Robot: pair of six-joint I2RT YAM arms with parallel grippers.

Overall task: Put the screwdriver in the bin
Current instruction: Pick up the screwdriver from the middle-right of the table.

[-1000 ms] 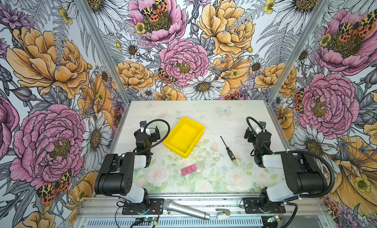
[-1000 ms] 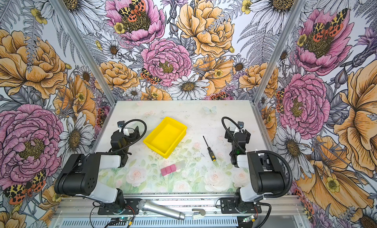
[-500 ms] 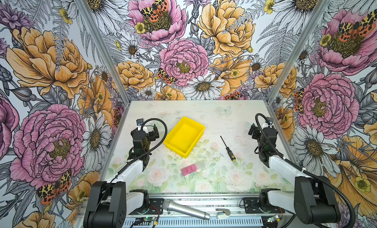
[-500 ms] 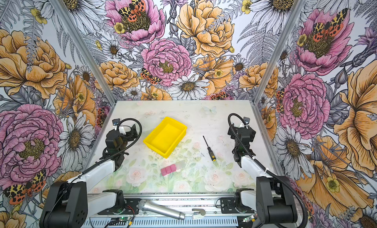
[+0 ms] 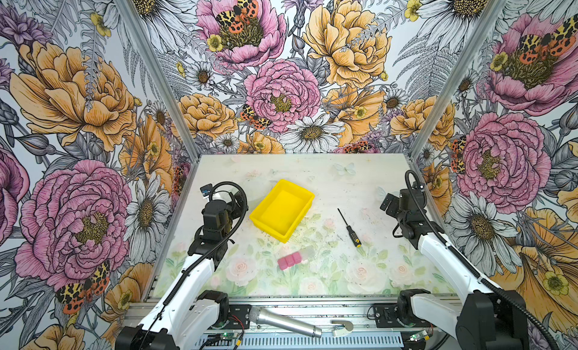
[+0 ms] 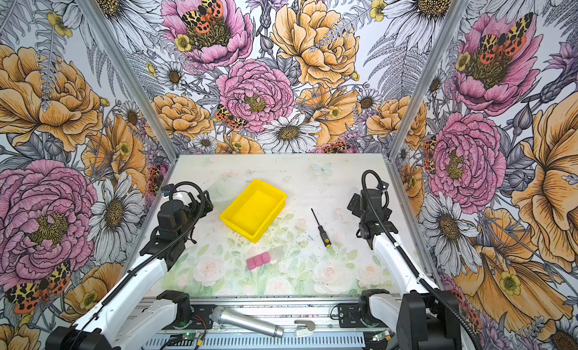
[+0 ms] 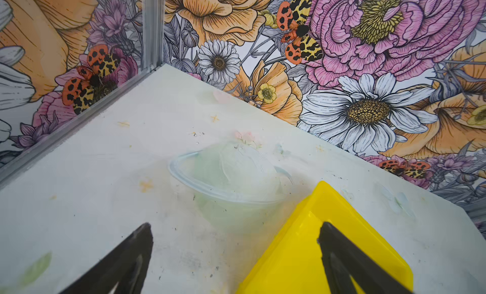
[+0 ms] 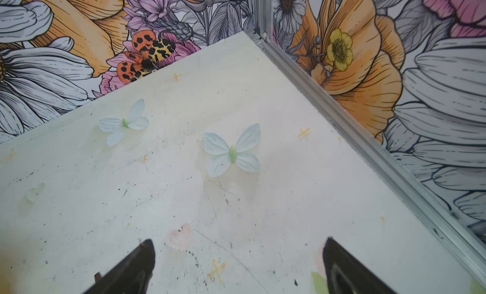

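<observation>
The screwdriver (image 5: 349,228) (image 6: 321,228) lies flat on the table right of centre, its thin dark shaft pointing back and its black, yellow-dotted handle toward the front. The yellow bin (image 5: 282,210) (image 6: 254,209) sits empty and skewed to its left. My left gripper (image 5: 233,201) (image 7: 235,224) hovers open beside the bin's left side, and in the left wrist view one finger is over the bin's corner (image 7: 297,253). My right gripper (image 5: 389,204) (image 8: 238,239) is open over bare table, to the right of the screwdriver and apart from it.
A row of pink blocks (image 5: 289,260) lies in front of the bin. A pale shape is printed on the table top behind the bin's left corner. A silver microphone (image 5: 284,321) rests on the front rail. Flowered walls close in the left, right and back sides.
Both arms have unfolded from their tucked pose and lifted their grippers higher over the table, still open. The screwdriver, bin and blocks have not moved.
</observation>
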